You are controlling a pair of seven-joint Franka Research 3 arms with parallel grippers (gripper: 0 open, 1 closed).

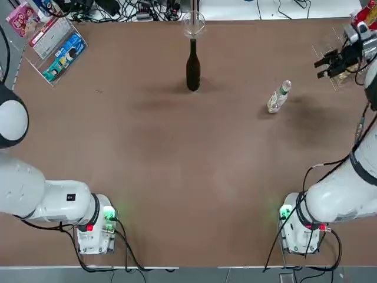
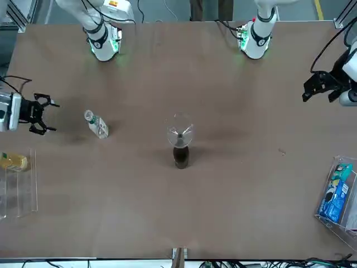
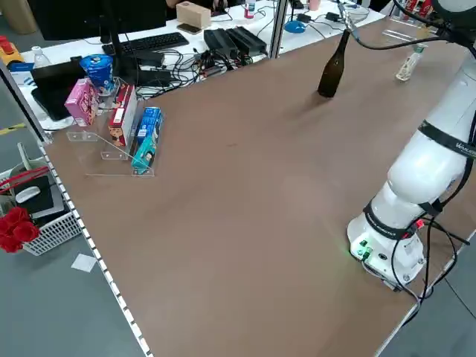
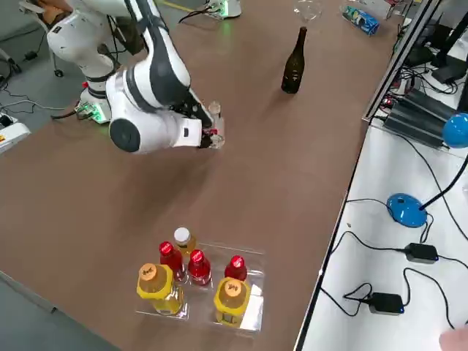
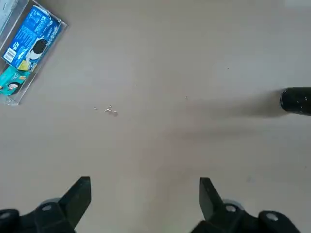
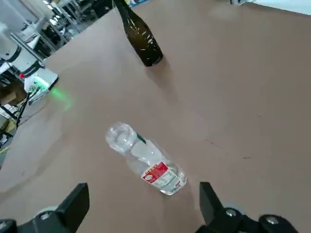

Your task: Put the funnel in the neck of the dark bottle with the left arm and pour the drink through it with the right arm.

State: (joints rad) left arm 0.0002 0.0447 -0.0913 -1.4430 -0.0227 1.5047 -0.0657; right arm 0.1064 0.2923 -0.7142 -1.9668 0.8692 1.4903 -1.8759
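The dark bottle (image 1: 192,69) stands upright at the far middle of the table, with the clear funnel (image 1: 193,23) sitting in its neck; in the front view the funnel (image 2: 179,132) tops the bottle (image 2: 181,157). The drink (image 1: 279,97), a small clear plastic bottle, stands upright to the right of it. My right gripper (image 1: 320,69) hovers open and empty farther right, its fingers pointing at the drink (image 6: 146,159). Off at the table's left side my left gripper (image 2: 308,92) hangs open and empty; its wrist view shows bare table and the dark bottle's base (image 5: 296,100).
A clear tray (image 4: 252,311) with red and yellow-orange bottles sits at the table's right edge, close behind the right gripper. A clear stand of snack boxes (image 1: 56,47) occupies the far left corner. Cables and desk gear lie beyond the far edge.
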